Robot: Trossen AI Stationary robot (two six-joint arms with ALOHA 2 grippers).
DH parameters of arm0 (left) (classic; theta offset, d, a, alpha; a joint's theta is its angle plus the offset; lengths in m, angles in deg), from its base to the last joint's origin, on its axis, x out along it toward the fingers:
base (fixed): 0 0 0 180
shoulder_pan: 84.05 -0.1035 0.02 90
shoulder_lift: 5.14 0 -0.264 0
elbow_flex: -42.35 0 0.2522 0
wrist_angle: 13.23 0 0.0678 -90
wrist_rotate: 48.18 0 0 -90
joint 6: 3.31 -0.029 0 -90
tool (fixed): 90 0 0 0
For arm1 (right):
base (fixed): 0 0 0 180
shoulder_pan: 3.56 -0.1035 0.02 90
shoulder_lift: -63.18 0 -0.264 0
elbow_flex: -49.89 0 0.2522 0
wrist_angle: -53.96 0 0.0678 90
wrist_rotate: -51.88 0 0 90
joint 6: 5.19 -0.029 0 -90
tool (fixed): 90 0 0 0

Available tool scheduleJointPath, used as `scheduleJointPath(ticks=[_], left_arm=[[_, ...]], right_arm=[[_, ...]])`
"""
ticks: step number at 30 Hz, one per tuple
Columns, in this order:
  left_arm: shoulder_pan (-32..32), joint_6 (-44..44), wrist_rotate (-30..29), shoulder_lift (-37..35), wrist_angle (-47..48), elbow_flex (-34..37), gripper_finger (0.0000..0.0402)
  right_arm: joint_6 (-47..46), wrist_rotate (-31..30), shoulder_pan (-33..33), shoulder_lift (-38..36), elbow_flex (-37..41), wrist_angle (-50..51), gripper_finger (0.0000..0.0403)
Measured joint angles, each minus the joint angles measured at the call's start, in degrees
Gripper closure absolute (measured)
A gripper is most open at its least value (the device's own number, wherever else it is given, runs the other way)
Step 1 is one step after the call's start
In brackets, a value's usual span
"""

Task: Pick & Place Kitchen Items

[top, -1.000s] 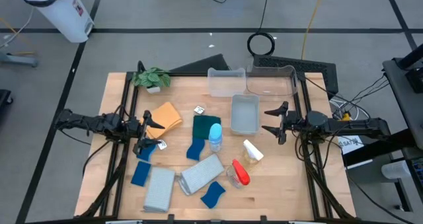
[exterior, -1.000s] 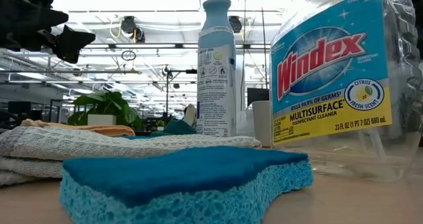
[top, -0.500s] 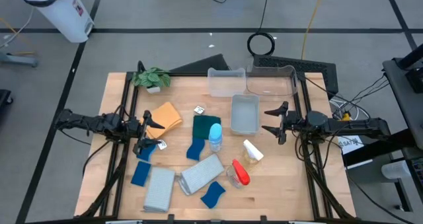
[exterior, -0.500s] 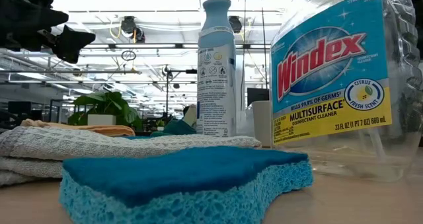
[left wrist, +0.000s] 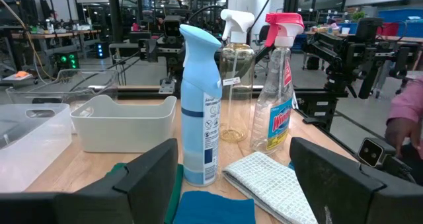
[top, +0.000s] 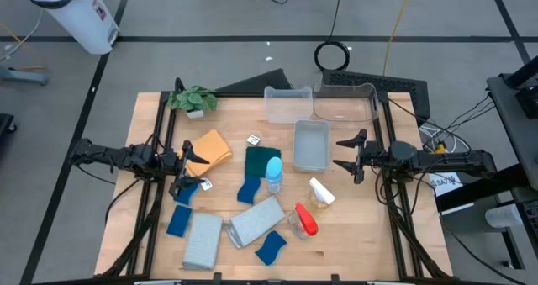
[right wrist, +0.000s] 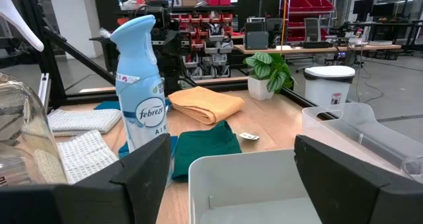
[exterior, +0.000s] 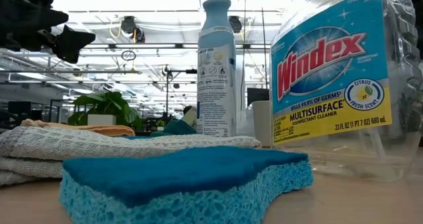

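Observation:
My left gripper (top: pixel 193 169) stands open at the table's left side, level, beside the orange cloth (top: pixel 210 146) and touching nothing. My right gripper (top: pixel 340 153) stands open at the right side, next to a light grey bin (top: pixel 311 145). Between them lie a dark teal cloth (top: pixel 262 161), a blue-topped bottle (top: pixel 274 174) standing upright, a white-topped bottle (top: pixel 319 192) and a red-topped bottle (top: pixel 304 220). Two grey cloths (top: pixel 202 240) (top: pixel 256 220) and several blue sponges (top: pixel 179 220) (top: pixel 271 248) lie flat near the front edge.
Two clear bins (top: pixel 287 104) (top: pixel 345 102) stand at the far edge, and a small potted plant (top: pixel 193 100) at the far left corner. The left wrist view shows a person's sleeve (left wrist: pixel 406 108) beyond the table's right side. Bare wood shows at the near right corner.

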Motion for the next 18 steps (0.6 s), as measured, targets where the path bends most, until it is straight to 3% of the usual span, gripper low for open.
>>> scheduleJointPath(ticks=[11, 18], left_arm=[[0.0, -0.5, -2.6, 0.0, -1.8, 0.0, 0.0105], [0.0, -8.7, -3.1, 0.0, -4.2, 0.0, 0.0105]], right_arm=[[0.0, 0.0, 0.0, 0.0, 0.0, 0.0, 0.011], [0.0, 0.0, 0.0, 0.0, 0.0, 0.0, 0.011]])
